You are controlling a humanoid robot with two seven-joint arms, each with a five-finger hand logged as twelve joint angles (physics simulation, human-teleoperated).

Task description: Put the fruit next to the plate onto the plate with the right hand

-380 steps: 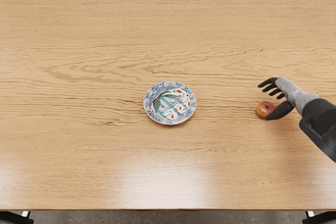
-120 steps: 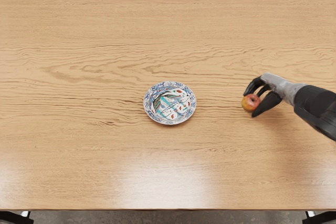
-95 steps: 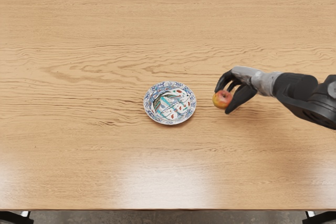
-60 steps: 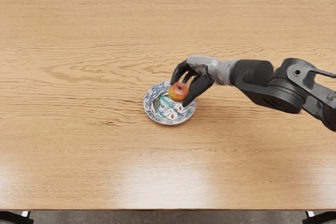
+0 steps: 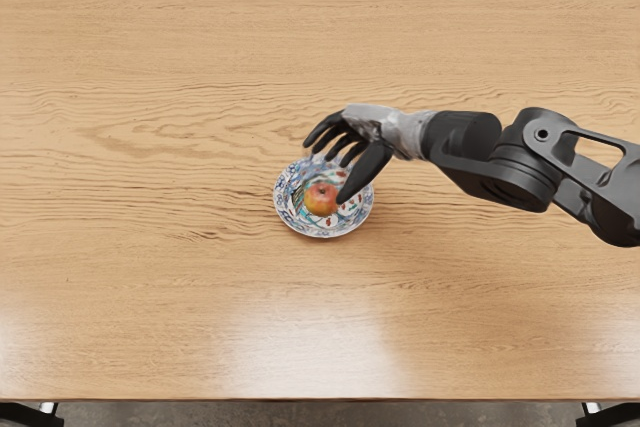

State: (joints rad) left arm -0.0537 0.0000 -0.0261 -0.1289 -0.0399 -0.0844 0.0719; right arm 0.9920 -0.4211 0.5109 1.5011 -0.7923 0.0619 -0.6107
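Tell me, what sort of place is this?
Likely a simulated test scene, not a kitchen: a wooden table, one patterned plate holding an apple, and a robot's right hand open above it.

Small red-yellow fruit (image 5: 321,198) in the middle of the round blue-patterned plate (image 5: 289,211).

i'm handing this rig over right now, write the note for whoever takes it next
Right hand: open, fingers spread, holding nothing, over the far right side of the plate; its thumb tip is close beside the apple, contact unclear.
Left hand: not in view.
Apple: lying on the plate, near its middle.
Done: fruit is on the plate.
Left: probably just lift the right hand clear without nudging the apple.
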